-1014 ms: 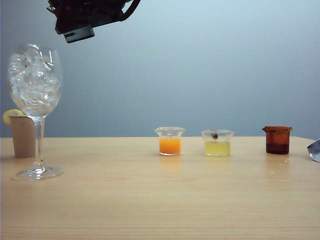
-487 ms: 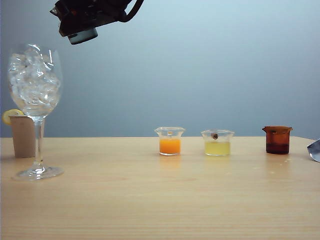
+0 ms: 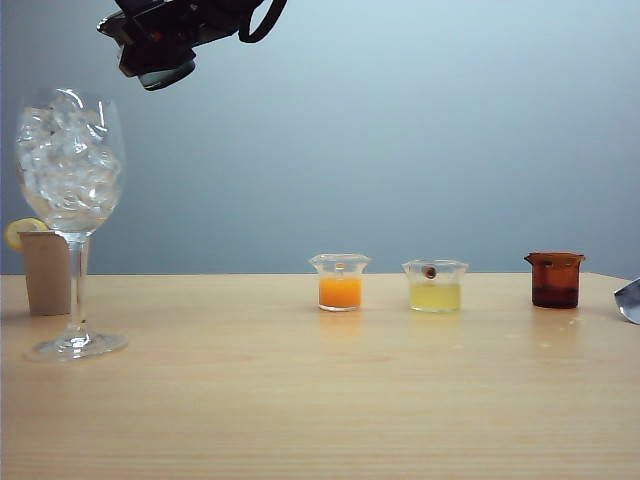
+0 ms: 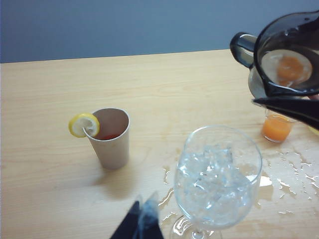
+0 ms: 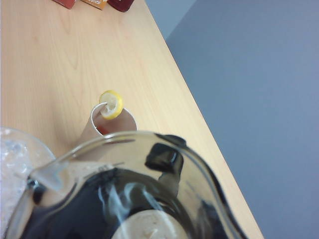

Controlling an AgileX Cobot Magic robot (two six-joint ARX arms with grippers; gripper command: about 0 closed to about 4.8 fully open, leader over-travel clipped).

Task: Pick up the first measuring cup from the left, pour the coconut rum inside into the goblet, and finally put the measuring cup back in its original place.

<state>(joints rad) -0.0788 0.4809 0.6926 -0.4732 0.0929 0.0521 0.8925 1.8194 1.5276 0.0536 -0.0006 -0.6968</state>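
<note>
Right gripper [image 3: 160,45], clamped on the smoky grey translucent measuring cup [image 4: 286,57], holds it tilted above and just beside the tall clear stemmed goblet [image 4: 218,181], spout toward the ice-filled bowl. Left gripper [image 4: 142,221] hangs nearer the goblet's foot; only dark fingertips show, so I cannot tell its opening.

Plain blue-grey wall [image 3: 450,130] — light wood table [image 3: 330,400].

Light wooden counter [image 3: 320,400] bearing ice-filled goblet [image 3: 70,215], paper cup [image 3: 46,272], orange cup [image 3: 340,281], yellow cup [image 3: 435,285], amber cup [image 3: 555,279]; wet with spilled drops.
</note>
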